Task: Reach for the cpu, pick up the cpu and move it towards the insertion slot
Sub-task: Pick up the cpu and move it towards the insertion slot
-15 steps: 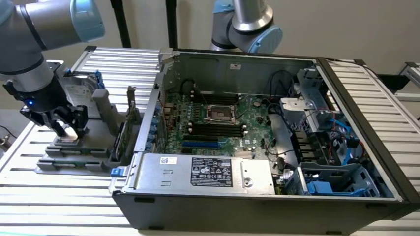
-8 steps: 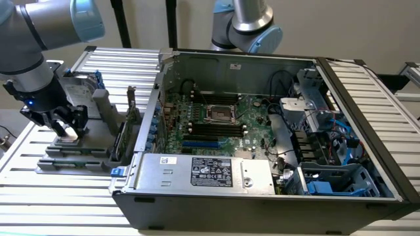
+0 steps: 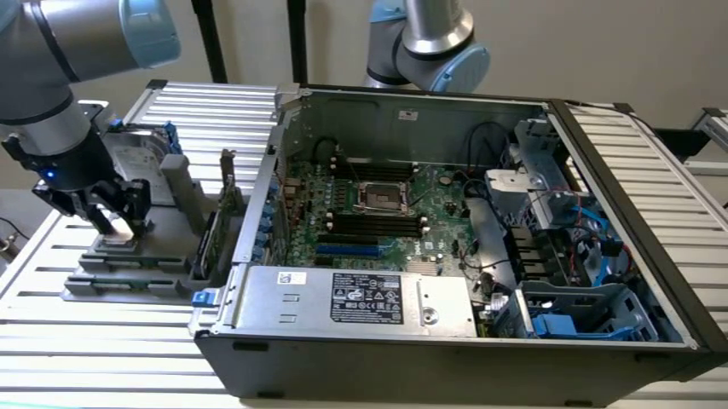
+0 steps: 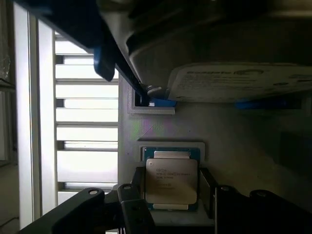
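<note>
Silvery cpu (image 4: 171,181) sits flat in grey holder (image 3: 128,279) at the exterior view's left, outside the case (image 3: 455,362). Gripper (image 3: 118,223) low over it, jaws one each side, not clearly clamping; slot (image 3: 384,198) well apart

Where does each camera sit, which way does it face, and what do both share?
Exterior view: off the arm, high, facing down at the open black computer case; grey arm and gripper at this view's left.
Wrist view: on the wrist, facing down at the small silvery square cpu; gripper shows.
Shared: gripper, grey tray.
</note>
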Motion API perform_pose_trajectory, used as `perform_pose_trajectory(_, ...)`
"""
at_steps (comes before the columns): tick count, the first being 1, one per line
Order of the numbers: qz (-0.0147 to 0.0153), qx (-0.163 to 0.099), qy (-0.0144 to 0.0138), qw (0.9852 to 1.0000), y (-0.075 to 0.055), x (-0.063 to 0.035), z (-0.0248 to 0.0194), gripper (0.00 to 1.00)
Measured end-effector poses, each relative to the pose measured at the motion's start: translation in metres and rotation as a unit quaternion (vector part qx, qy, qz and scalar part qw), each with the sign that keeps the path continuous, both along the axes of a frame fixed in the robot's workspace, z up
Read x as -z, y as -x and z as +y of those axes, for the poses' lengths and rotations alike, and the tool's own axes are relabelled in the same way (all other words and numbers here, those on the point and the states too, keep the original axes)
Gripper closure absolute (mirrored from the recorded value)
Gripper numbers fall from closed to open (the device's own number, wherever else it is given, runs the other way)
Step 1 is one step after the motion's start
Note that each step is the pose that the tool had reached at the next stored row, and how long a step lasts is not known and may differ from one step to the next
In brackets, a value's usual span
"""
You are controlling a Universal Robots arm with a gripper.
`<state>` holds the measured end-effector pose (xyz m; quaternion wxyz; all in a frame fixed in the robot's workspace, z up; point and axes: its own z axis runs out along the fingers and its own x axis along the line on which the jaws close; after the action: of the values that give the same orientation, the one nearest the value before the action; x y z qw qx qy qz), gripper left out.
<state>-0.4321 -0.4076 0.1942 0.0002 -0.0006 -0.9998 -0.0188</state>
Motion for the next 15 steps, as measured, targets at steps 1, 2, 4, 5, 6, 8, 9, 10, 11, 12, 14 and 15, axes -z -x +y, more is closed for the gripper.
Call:
perform_pose_trajectory(1,0.0,0.0,0.0,1.0,0.0,-0.0018,0.0,0.46)
perform_pose_trajectory(2,0.0,0.0,0.0,1.0,0.0,-0.0039,0.0,0.46)
perform_pose_trajectory(4,-0.0001,0.0,0.0,1.0,0.0,-0.0087,0.0,0.46)
perform_pose_trajectory(5,0.0,0.0,0.0,1.0,0.0,-0.0115,0.0,0.46)
perform_pose_trajectory(6,0.0,0.0,0.0,1.0,0.0,-0.0148,0.0,0.46)
perform_pose_trajectory(8,0.0,0.0,0.0,1.0,0.0,-0.023,0.0,0.46)
perform_pose_trajectory(9,0.0,0.0,0.0,1.0,0.0,-0.0273,0.0,0.46)
perform_pose_trajectory(10,0.0,0.0,0.0,1.0,0.0,-0.0318,0.0,0.46)
perform_pose_trajectory(11,0.0,0.0,0.0,1.0,0.0,-0.0363,0.0,0.46)
perform_pose_trajectory(12,0.0002,0.0,0.0,1.0,0.0,-0.041,0.0,0.46)
perform_pose_trajectory(14,0.0003,0.0,0.0,1.0,0.0,-0.0499,0.0,0.46)
perform_pose_trajectory(15,0.0004,0.0,0.0,1.0,0.0,-0.0544,0.0,0.46)
